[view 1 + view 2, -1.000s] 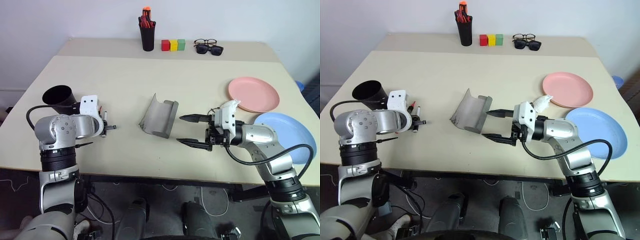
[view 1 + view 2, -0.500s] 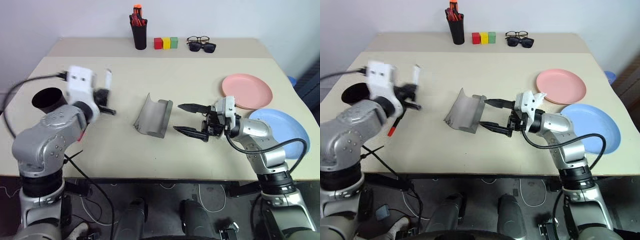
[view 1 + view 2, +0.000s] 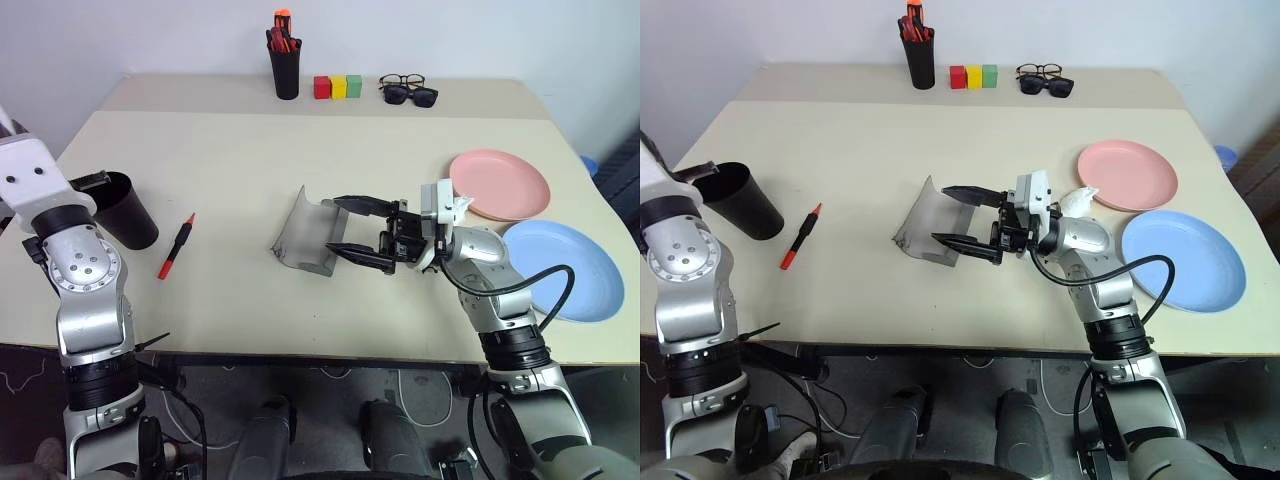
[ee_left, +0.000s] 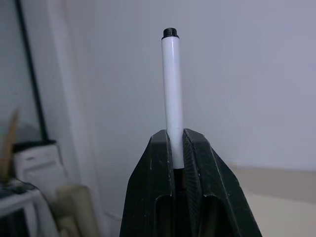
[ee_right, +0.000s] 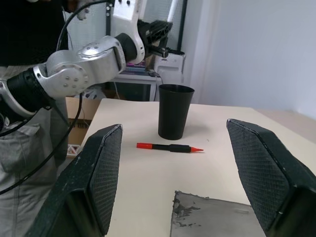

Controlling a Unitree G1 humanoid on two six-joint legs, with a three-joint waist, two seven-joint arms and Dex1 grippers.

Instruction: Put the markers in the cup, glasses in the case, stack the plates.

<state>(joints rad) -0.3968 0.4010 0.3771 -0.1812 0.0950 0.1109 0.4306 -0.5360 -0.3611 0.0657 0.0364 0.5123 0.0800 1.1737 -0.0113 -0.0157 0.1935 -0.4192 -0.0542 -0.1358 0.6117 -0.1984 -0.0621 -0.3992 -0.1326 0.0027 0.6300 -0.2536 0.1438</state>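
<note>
White marker (image 4: 173, 94): we find it clamped between the two fingers of the left gripper (image 4: 176, 148), its black-capped end sticking out past the fingertips; the left arm is raised at the table's left edge, beside the cup.

Black marker with red tip (image 3: 175, 246): we see it lying flat on the table (image 3: 230, 170), just right of the cup and apart from it.

Cup (image 3: 125, 210): black, upright, near the table's left edge.

Case (image 3: 308, 232): grey, lying open at the table's middle. The right gripper (image 3: 345, 226) sits just beside its right side, fingers spread wide with nothing between them, one finger above the case's edge and one lower.

Plates: pink plate (image 3: 500, 185) and blue plate (image 3: 560, 270) lie side by side on the right, unstacked.

Back edge of table: we note a black pen holder (image 3: 285, 70) with red and orange pens, three coloured blocks (image 3: 339, 87), clear glasses (image 3: 402, 82) and dark sunglasses (image 3: 412, 96).
</note>
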